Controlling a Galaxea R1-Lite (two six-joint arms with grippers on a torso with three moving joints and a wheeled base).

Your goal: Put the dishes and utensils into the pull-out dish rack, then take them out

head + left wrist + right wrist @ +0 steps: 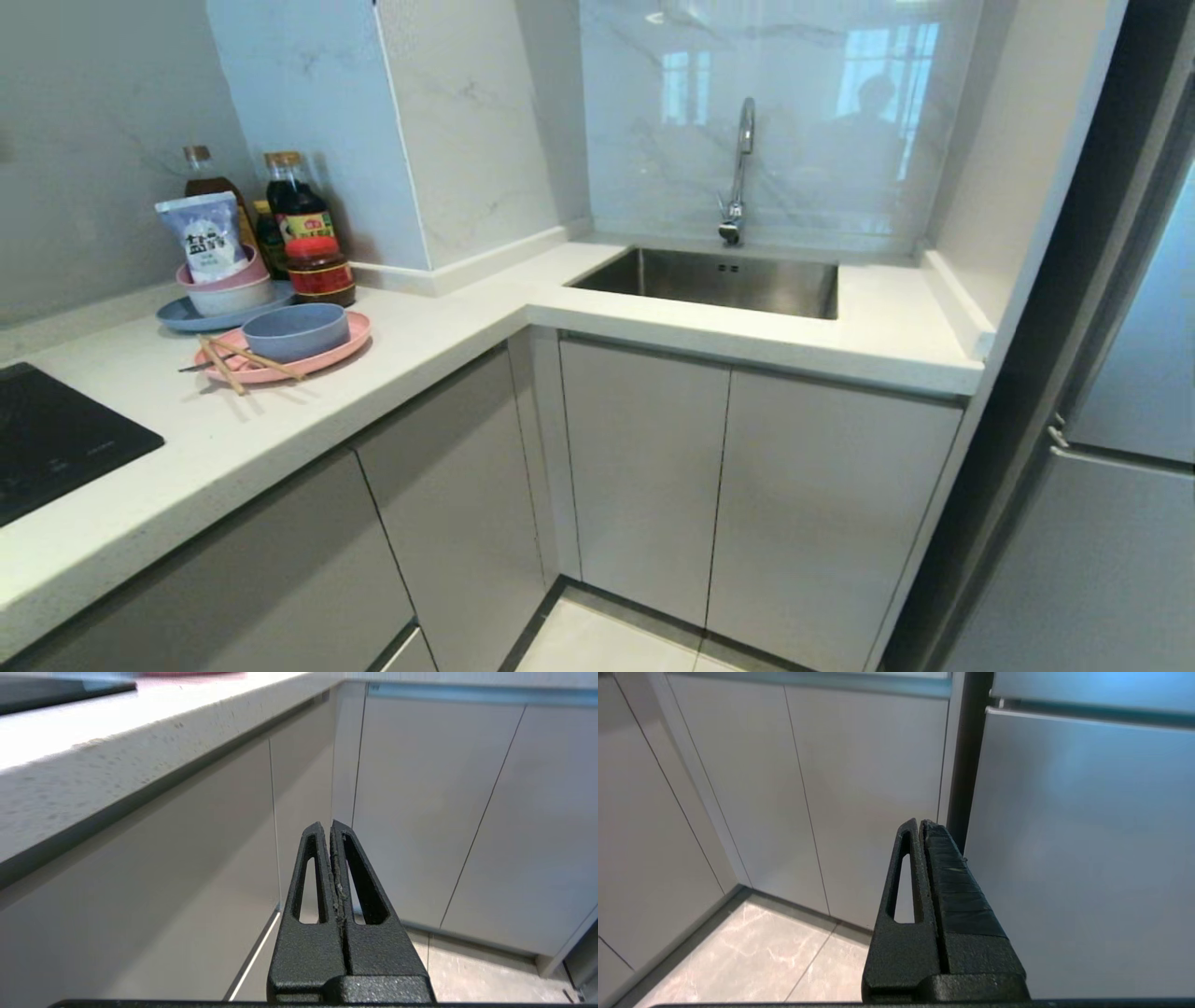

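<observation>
Both pincers, left gripper (331,828) and right gripper (920,823), hang pinched together, empty; best approach squarely to the closed cabinet front (448,485) below the pink plate (350,341), rack hidden.

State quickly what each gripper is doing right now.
Left gripper: closed, holding nothing.
Right gripper: closed, holding nothing.

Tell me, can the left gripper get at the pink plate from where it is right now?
Probably not yet. The left gripper hangs shut below the countertop edge, facing the cabinet doors, while the pink plate sits up on the counter. That overhang lies between them.
</observation>
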